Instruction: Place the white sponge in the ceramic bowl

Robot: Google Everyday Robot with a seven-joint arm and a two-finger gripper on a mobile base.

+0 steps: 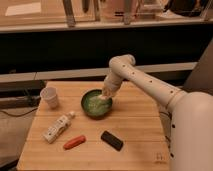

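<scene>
White gripper (pixel 106 94) at the end of the arm (pixel 145 82), pointing down into the ceramic bowl (pixel 86 106) from its back right side, tip above the rim line. Spread or pressed together: cannot tell, the tip merges with the pale patch beneath it. That patch, small and off-white, reads as the white sponge (pixel 101 98); it sits over the lighter green inside of the bowl, right at the gripper tip. Gripped or already lying on the bowl's floor: cannot tell. Bowl is round, dark green outside, upright, near the middle of the wooden table (pixel 142 131), towards the back. White paper cup (pixel 50 96) stands upright to the left of the bowl, apart from it, near the back left corner. White bottle (pixel 59 127) lies on its side in front of the cup, neck aimed towards the bowl, not touching it. Orange-red oblong item (pixel 74 142) lies just in front of the bottle. Black oblong block (pixel 111 140) lies in front of the bowl, to the right of the orange-red item, apart from both.
</scene>
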